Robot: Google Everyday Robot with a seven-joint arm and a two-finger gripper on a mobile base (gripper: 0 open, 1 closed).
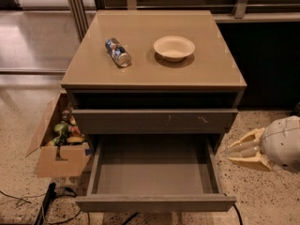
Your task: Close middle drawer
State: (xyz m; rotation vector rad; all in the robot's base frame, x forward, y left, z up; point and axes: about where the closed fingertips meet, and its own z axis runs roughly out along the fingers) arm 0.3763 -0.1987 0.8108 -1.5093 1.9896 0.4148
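Note:
The middle drawer (154, 203) is pulled far out of the grey-brown cabinet (154, 78). Its plain flat front faces me and its inside is empty. Above it is the drawer front with whitish scuff marks (154, 121), almost pushed in. My gripper (230, 152) is low at the right of the cabinet, beside the open drawer's right side and apart from it. It points left toward the drawer, with its tan fingers (248, 138) drawn together and nothing between them.
A crushed can (118, 52) and a white bowl (174, 47) sit on the cabinet top. An open cardboard box (58, 144) with several items stands on the floor left of the cabinet. Cables (47, 205) lie at the lower left.

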